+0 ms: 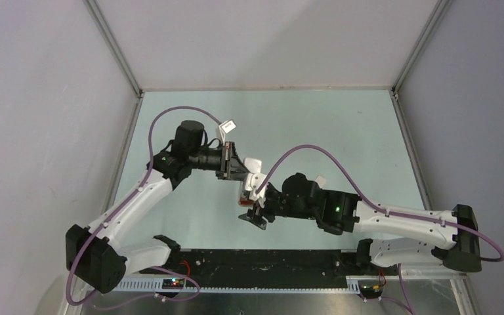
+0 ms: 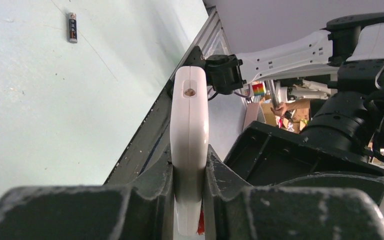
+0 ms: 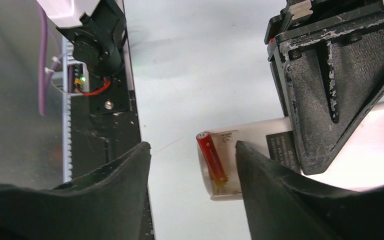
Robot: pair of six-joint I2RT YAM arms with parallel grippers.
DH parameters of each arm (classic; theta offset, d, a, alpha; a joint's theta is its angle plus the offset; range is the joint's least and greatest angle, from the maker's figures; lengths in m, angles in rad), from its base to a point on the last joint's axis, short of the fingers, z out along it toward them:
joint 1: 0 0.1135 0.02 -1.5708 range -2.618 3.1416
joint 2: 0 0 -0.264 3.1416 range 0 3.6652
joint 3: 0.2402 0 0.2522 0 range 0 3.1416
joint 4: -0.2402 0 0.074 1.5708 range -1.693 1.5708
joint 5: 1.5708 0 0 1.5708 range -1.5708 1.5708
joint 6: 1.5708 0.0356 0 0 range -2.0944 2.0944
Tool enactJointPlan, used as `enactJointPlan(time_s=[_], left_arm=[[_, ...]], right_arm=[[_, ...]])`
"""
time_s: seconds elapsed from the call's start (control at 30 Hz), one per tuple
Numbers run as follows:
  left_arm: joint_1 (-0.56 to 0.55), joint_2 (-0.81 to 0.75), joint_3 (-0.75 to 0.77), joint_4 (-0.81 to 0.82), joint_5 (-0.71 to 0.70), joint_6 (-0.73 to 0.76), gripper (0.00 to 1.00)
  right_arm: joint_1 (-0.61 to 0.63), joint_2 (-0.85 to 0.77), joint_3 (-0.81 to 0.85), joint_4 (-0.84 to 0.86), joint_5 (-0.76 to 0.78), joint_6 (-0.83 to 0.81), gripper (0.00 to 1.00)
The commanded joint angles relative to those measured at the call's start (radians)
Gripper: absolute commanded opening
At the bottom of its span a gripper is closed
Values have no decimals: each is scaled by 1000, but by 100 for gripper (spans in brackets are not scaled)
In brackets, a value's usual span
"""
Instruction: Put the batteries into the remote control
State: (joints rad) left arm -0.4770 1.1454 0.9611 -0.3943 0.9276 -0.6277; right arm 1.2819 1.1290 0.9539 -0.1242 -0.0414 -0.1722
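Observation:
My left gripper [image 2: 189, 165] is shut on the white remote control [image 2: 190, 115], holding it edge-on above the table. From above, the remote [image 1: 254, 172] sits between the two arms. In the right wrist view its plain back [image 3: 260, 135] faces me, with an open battery bay. An orange-red battery [image 3: 212, 160] lies tilted in that bay, its top end past the edge. My right gripper [image 3: 192, 150] is open, its fingers on either side of the battery without touching it. A dark battery [image 2: 72, 27] lies far off on the table.
A small white square piece [image 1: 228, 125] lies by the right arm's wrist. The black rail [image 1: 262, 262] with the arm bases runs along the near edge. Grey enclosure walls and metal frame posts [image 1: 115, 49] border the pale green table [image 1: 341, 125].

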Motion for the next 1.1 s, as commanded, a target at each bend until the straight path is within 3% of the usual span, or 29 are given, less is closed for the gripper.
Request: enactJointPlan(time_s=[0.0, 0.13, 0.2, 0.37, 0.57, 0.7, 1.07], left_arm=[[-6, 18, -10, 0, 39, 6, 0], [-6, 44, -5, 1, 41, 15, 0], [-6, 63, -2, 0, 41, 20, 0], [-6, 96, 10, 1, 46, 32, 0], [-3, 123, 34, 1, 47, 49, 0], [-2, 144, 51, 1, 40, 54, 0], [1, 177, 83, 1, 27, 40, 0]], right_arm=[[-7, -37, 28, 34, 80, 37, 72], [-10, -56, 28, 31, 111, 80, 97], [-11, -65, 27, 29, 146, 117, 99], [-49, -72, 70, -61, 254, 299, 99], [-185, -84, 103, -285, 247, 762, 99], [-249, -87, 102, -346, 209, 958, 99], [-256, -8, 96, -275, 31, 1175, 100]])
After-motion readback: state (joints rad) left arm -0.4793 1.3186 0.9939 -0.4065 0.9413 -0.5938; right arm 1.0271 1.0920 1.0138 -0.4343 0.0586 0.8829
